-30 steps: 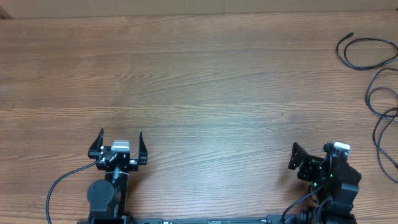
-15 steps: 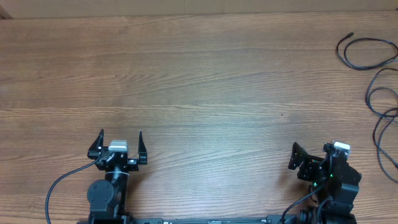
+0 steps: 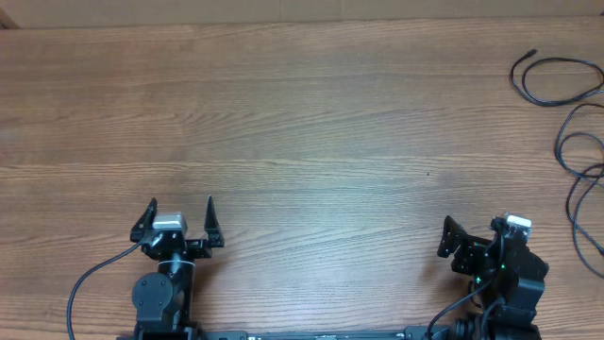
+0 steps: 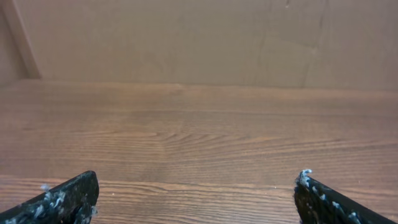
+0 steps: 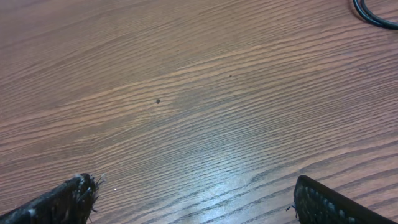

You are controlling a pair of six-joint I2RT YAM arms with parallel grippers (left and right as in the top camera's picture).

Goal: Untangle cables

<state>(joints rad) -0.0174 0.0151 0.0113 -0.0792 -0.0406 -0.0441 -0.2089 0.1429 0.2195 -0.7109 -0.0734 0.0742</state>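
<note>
Thin black cables lie at the table's far right. One loose loop with a small plug end (image 3: 555,81) is at the back right, and more strands (image 3: 578,179) curve along the right edge below it. A bit of cable (image 5: 375,17) shows in the top right corner of the right wrist view. My left gripper (image 3: 179,210) is open and empty near the front left, far from the cables; it also shows in its wrist view (image 4: 196,190). My right gripper (image 3: 469,232) is open and empty at the front right, left of the strands, over bare wood (image 5: 196,199).
The wooden table (image 3: 302,123) spans the whole view. A beige wall (image 4: 186,37) stands behind its far edge. Thicker black arm wires (image 3: 90,283) run from the arm bases at the front edge.
My left gripper has turned slightly to the left in place. The right arm and the cables have not moved.
</note>
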